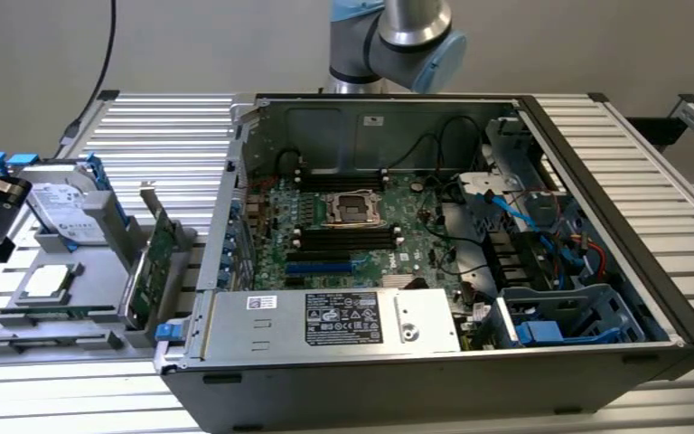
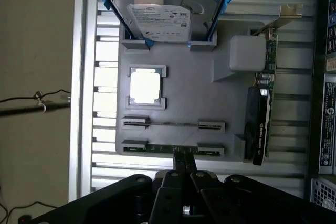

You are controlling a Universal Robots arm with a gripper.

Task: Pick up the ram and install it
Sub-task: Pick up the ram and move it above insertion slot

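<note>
Slatted aluminium table (image 1: 142,136) is carrying everything I am watching. The gripper (image 2: 184,157) is hanging over the grey parts tray (image 2: 199,93), its fingers (image 2: 178,162) pressed together with nothing between them. In the wrist view their tips are lining up with the middle of the ram (image 2: 157,149). The ram is lying in the slotted holder row at the tray edge nearest the fingers; whether the tips are touching it I cannot tell. Beyond it a second holder row is sitting, then the square processor chip (image 2: 145,86) in its frame, then the hard drive (image 2: 163,17) in blue rails. The taller expansion card (image 2: 261,129) is standing on edge along the tray's side.

In the exterior view the tray is sitting at nine o'clock of the open computer case (image 1: 444,235). The gripper is showing at the tray's ten o'clock, with the ram rows at the tray's six o'clock end, the drive at twelve and the card at three. The arm (image 1: 396,36) is rising at the case's twelve o'clock.
</note>
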